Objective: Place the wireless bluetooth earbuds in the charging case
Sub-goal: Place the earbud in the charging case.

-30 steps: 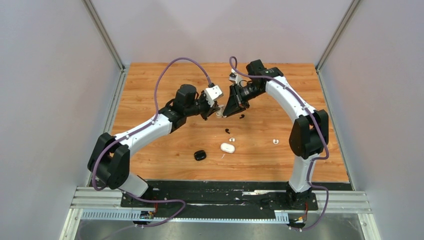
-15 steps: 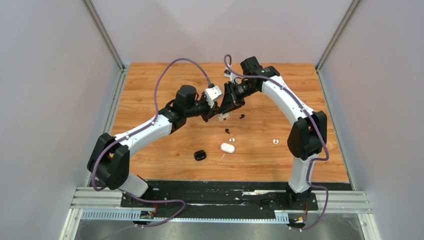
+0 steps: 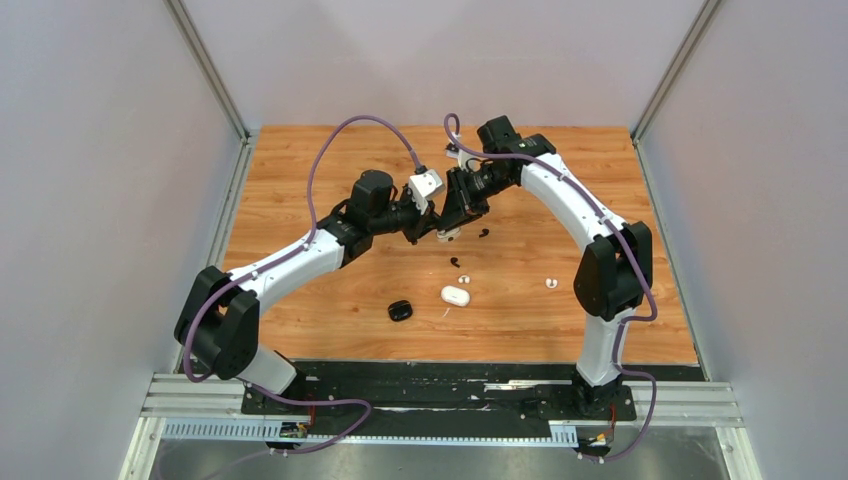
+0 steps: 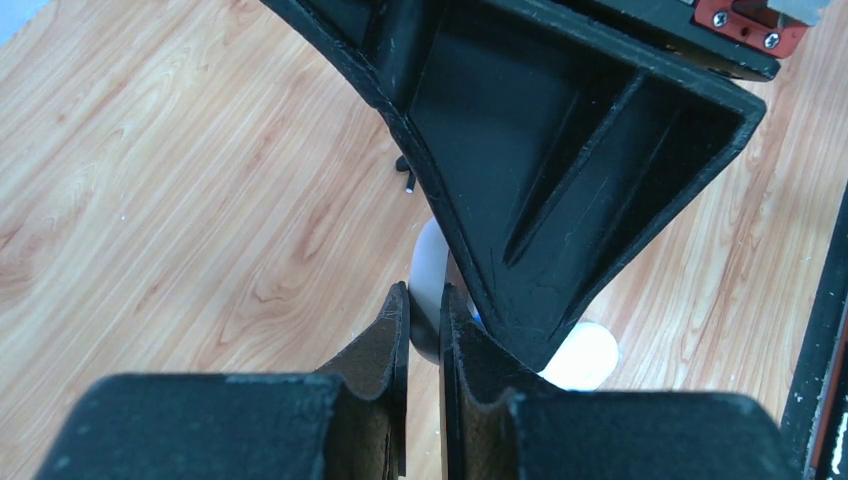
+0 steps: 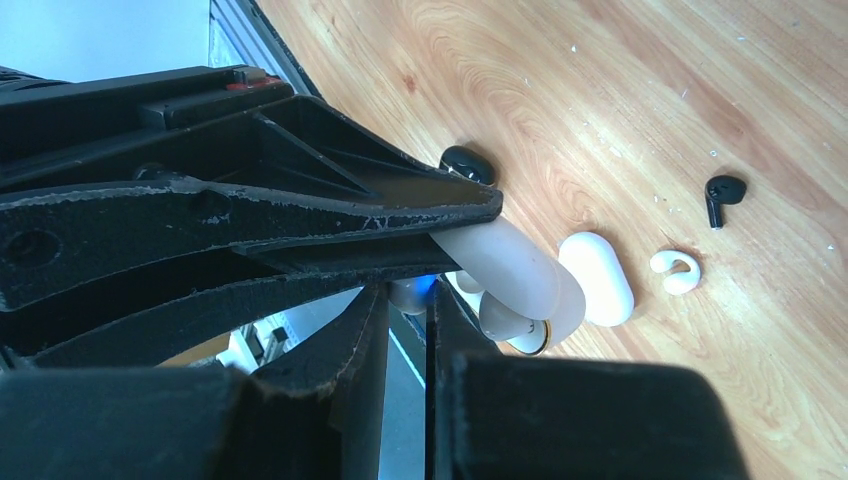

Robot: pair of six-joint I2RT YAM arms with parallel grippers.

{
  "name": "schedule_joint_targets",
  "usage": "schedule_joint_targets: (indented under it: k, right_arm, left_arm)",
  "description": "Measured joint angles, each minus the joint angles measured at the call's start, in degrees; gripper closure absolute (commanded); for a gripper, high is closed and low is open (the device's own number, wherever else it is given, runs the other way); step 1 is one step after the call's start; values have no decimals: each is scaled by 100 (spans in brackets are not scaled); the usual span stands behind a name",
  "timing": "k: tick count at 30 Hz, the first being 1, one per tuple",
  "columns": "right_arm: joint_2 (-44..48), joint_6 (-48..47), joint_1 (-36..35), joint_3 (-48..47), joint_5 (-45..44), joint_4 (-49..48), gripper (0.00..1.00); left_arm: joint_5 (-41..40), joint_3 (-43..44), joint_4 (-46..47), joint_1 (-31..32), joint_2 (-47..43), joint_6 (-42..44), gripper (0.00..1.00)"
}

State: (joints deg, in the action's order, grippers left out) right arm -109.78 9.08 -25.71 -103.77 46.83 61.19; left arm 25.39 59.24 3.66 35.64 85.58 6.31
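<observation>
On the worktop [image 3: 300, 200], lower centre, I see a closed white case [image 3: 455, 296], a black case [image 3: 400, 311], a white earbud [image 3: 464, 279], a black earbud [image 3: 484, 233] and a second black earbud [image 3: 455, 262]. The right tool [image 5: 405, 295] blocks the upper right of the left wrist view (only black ribs). My left tool [image 4: 425, 300] pinches the open white case [image 5: 510, 275] at centre frame; its inside is hidden. The right tool's fingers press nearly together on a small pale piece [image 5: 412, 298] beside a blue glow [image 5: 431, 285]; earbud or case part, I cannot tell
</observation>
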Motion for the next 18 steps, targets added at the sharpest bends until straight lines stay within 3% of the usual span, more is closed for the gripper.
schedule_joint_targets:
  k: [18]
  right_arm:
    - [17,-17,-52,90,-52,70,100]
  left_arm:
    - [-109,-48,4,2,-31,-107,100]
